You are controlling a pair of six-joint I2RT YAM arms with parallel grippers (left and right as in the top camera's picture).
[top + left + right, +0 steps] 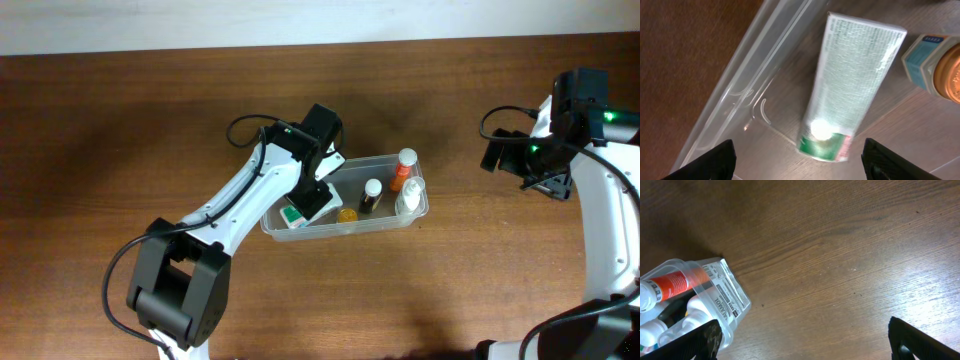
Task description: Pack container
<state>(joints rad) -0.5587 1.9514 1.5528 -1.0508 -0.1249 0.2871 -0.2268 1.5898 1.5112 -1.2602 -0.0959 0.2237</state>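
The clear plastic container (418,212) stands at the table's middle. In it are a white and green box (294,214), a small orange-capped jar (347,214), a dark bottle (371,195), an orange bottle (403,170) and a white bottle (410,196). My left gripper (313,192) hangs open and empty over the container's left end. In the left wrist view the box (852,85) lies flat on the container floor (770,145) between the fingers (799,162), with the jar (940,67) beside it. My right gripper (530,160) is open and empty over bare table, right of the container (722,297).
Brown wooden table (120,130) all around. A pale wall strip runs along the far edge (300,20). The right arm reaches in from the near edge, at the right.
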